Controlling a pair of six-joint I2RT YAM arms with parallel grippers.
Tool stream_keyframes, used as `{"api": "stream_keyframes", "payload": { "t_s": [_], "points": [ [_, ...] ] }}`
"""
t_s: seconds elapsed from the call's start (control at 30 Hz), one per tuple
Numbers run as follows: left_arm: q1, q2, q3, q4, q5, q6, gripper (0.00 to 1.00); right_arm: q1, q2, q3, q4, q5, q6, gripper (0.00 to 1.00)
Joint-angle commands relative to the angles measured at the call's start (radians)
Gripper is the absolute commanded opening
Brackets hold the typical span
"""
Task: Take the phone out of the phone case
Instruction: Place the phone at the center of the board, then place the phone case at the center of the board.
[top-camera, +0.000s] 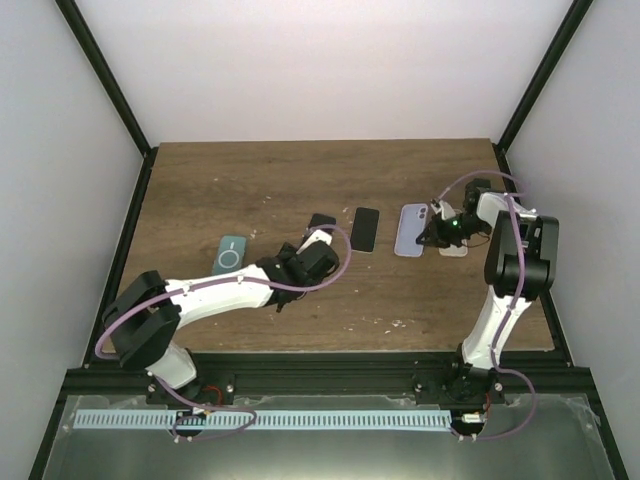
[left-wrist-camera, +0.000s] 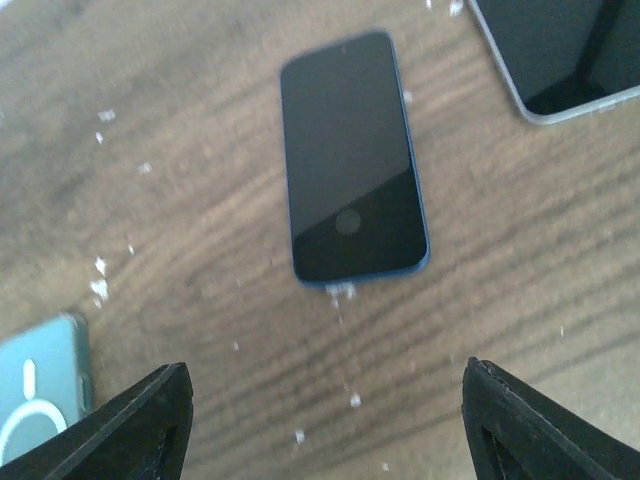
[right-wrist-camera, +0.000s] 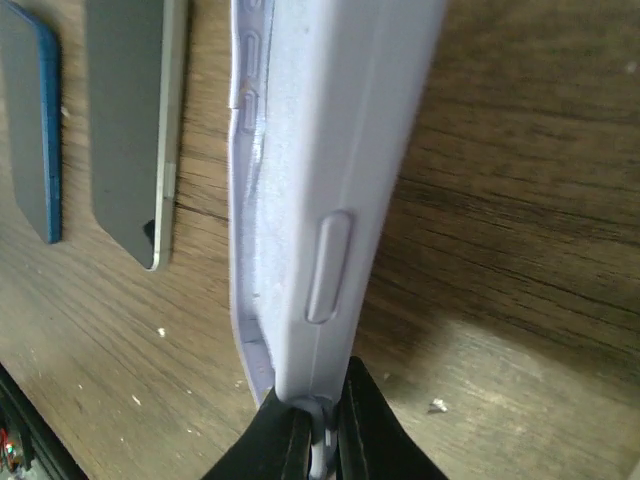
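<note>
The lavender phone case (right-wrist-camera: 330, 150) lies about flat, open side up, on the right half of the wooden surface (top-camera: 250, 180). Its moulded side buttons face the right wrist camera and part of its inner wall shows on the left. The right hand (right-wrist-camera: 318, 430) grasps it, both fingers clenched on the lower rim. Just beside the case and clear of it, a dark-screened phone (right-wrist-camera: 130, 110) with a silver edge lies flat. Beyond that lies another phone (left-wrist-camera: 350, 160) with a blue edge. The left hand (left-wrist-camera: 325, 375) hovers over this phone, released, fingers spread wide with nothing between them. Further left lies a teal case (left-wrist-camera: 35, 400). Its white ring emblem and a short white bar are the only markings that can be made out; any lettering is too blurred to read.
</note>
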Motion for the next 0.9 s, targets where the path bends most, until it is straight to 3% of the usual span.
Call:
{"api": "stream_keyframes", "payload": {
  "t_s": [0.0,0.2,0.4,0.47,0.63,0.77,0.87],
  "points": [
    [0.003,-0.054,-0.058,-0.070,0.081,-0.123,0.76,-0.006,0.059,0.086,-0.101,0.015,-0.048,0.01],
    [0.010,-0.129,-0.147,-0.134,0.064,-0.210,0.79,-0.006,0.124,0.132,-0.140,0.035,-0.055,0.03],
    [0.143,-0.264,-0.255,-0.166,0.123,-0.324,0.86,-0.005,0.096,0.139,-0.131,0.074,-0.047,0.26],
    [0.208,-0.307,-0.284,-0.175,0.148,-0.346,0.88,-0.006,0.070,0.141,-0.128,0.091,-0.043,0.33],
    [0.373,-0.387,-0.305,-0.217,0.190,-0.367,0.94,-0.006,-0.009,0.133,-0.126,0.154,-0.042,0.39],
    [0.424,-0.354,-0.228,-0.344,0.095,-0.365,1.00,-0.001,-0.156,0.067,-0.055,0.224,-0.046,0.42],
    [0.502,-0.291,-0.199,-0.367,0.111,-0.346,1.00,0.034,-0.264,-0.009,-0.027,0.147,-0.090,0.42]
  ]
}}
